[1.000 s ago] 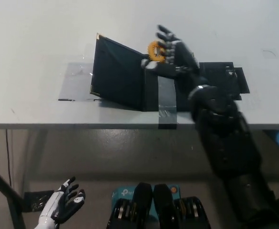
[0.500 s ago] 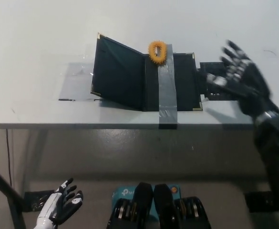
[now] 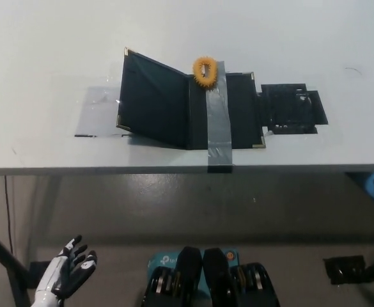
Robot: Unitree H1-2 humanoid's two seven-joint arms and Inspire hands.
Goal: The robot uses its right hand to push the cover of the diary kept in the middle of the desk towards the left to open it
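Fingers (image 3: 78,251) of the white left hand (image 3: 66,272) are spread apart and hold nothing; that hand rests low at the lower left, below the front edge of the surface. No right hand shows in the head view, so whether its fingers are wide or closed cannot be told.

Largest is the pale, smooth surface (image 3: 46,45), flat and matte, with a straight front edge. On its middle lies the diary (image 3: 190,105), dark and rectangular, with small gold corner caps. Its cover (image 3: 151,99) stands tilted up on the left side, partly open, the edge lifted off the surface. A grey strip of tape (image 3: 217,125) runs front to back across the diary's right half and folds over the surface's front edge. Right of the diary, just beside it, a black stepped patch (image 3: 292,109) lies flat. A clear tape patch (image 3: 97,112) glints left of the cover. Smallest, an orange spiky ring (image 3: 204,70) sits at the tape's far end.
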